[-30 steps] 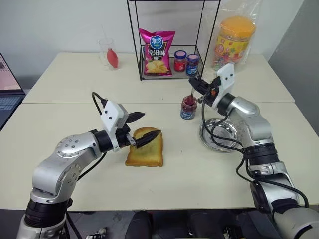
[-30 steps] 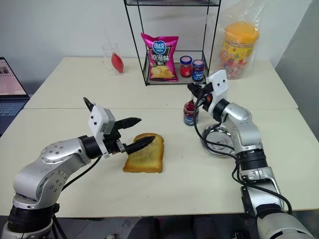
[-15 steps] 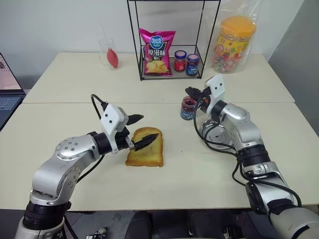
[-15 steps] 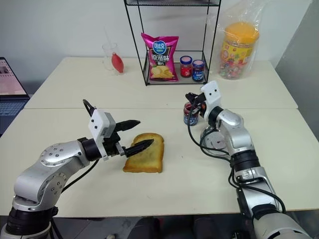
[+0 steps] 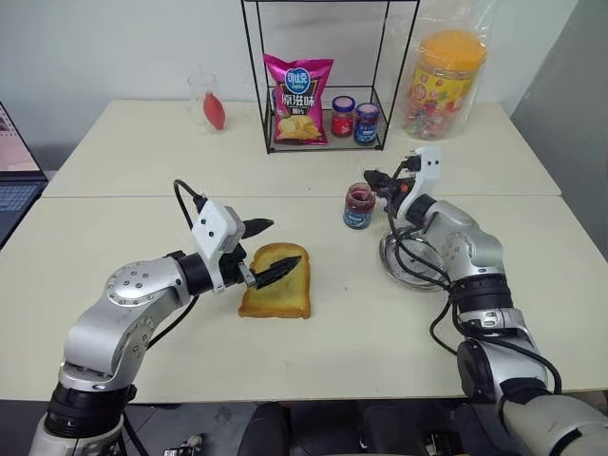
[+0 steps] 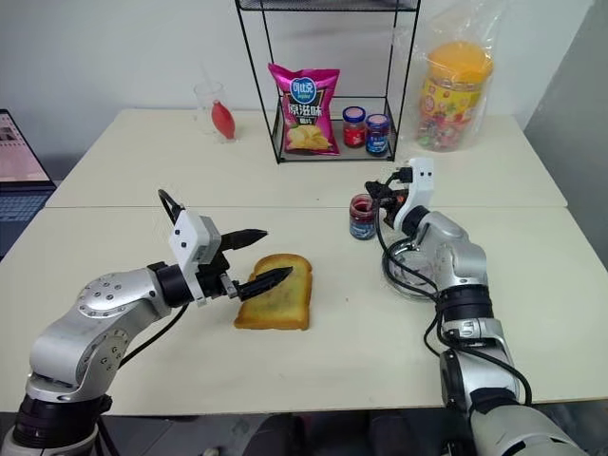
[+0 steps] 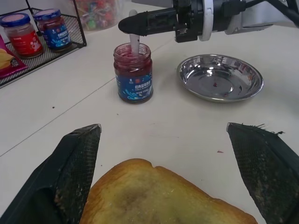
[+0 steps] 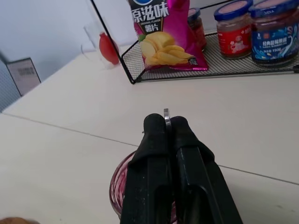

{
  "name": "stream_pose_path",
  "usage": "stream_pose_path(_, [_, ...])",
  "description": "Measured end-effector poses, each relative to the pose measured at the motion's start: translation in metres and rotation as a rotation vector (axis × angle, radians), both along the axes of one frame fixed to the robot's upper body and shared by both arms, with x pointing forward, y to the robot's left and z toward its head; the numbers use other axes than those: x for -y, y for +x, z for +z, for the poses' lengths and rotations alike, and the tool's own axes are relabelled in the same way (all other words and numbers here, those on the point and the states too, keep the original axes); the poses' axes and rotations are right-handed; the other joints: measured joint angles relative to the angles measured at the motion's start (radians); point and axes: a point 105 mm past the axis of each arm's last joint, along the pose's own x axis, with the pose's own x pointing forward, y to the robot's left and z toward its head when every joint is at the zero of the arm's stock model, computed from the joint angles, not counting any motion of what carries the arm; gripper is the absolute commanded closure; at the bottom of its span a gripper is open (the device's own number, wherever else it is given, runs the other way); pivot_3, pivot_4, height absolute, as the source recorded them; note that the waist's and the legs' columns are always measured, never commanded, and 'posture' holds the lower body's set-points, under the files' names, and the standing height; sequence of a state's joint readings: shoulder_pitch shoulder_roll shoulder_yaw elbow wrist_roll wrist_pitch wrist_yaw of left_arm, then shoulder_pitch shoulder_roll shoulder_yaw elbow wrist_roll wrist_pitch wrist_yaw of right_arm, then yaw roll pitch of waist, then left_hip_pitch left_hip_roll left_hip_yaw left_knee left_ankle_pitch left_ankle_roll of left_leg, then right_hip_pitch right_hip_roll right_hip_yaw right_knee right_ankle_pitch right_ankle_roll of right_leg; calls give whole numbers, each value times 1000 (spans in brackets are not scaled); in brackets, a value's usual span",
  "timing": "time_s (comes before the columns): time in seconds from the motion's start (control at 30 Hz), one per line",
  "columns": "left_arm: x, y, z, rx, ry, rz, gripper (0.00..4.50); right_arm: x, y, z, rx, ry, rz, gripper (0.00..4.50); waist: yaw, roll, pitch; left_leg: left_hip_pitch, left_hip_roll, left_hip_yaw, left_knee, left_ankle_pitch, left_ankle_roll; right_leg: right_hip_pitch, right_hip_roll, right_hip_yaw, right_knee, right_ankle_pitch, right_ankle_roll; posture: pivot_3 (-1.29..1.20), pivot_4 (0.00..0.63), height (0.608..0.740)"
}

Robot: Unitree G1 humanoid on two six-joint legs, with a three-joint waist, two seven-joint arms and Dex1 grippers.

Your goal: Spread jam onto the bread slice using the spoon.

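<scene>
Nearest us, one bread slice [image 5: 276,294] lies under our spread-open left gripper [image 5: 269,249]. Beyond, one jam jar [image 7: 133,72] stands beside one metal dish [image 7: 219,83]; our right gripper [image 7: 135,24] pinches one spoon [image 7: 135,45], dipped in the jam. Two capped jars [image 5: 354,118] sit farthest.

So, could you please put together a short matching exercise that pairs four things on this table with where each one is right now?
Things:
1. spoon
2. bread slice
3. round metal dish
4. chip bag

Places:
A. inside the wire rack, beside two capped jars
B. on the table below the open left gripper fingers
C. clamped in the right gripper, its end down in the jam jar
D. on the table below the right forearm

Pairs: 1-C, 2-B, 3-D, 4-A
</scene>
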State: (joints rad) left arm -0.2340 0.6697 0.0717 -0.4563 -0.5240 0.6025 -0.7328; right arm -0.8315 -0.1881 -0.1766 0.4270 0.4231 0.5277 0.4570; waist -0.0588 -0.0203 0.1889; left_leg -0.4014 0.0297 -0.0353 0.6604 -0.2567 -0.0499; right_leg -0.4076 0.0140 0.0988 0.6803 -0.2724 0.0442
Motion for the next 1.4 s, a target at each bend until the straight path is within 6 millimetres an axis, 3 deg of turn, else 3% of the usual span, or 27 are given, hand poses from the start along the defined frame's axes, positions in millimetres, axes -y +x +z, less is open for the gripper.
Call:
stream_pose_path(0.53, [3, -1, -5, -10, 7, -6, 0, 5, 4, 14, -56, 138, -25, 4472, -2, 0, 0, 0, 0, 0, 0, 0, 0, 0, 0, 0, 0, 0, 0, 0, 150, 740])
stream_pose_path(1.4, [5, -1, -6, -13, 5, -12, 0, 18, 6, 17, -143, 264, -69, 4472, -4, 0, 0, 0, 0, 0, 0, 0, 0, 0, 0, 0, 0, 0, 0, 0, 150, 740])
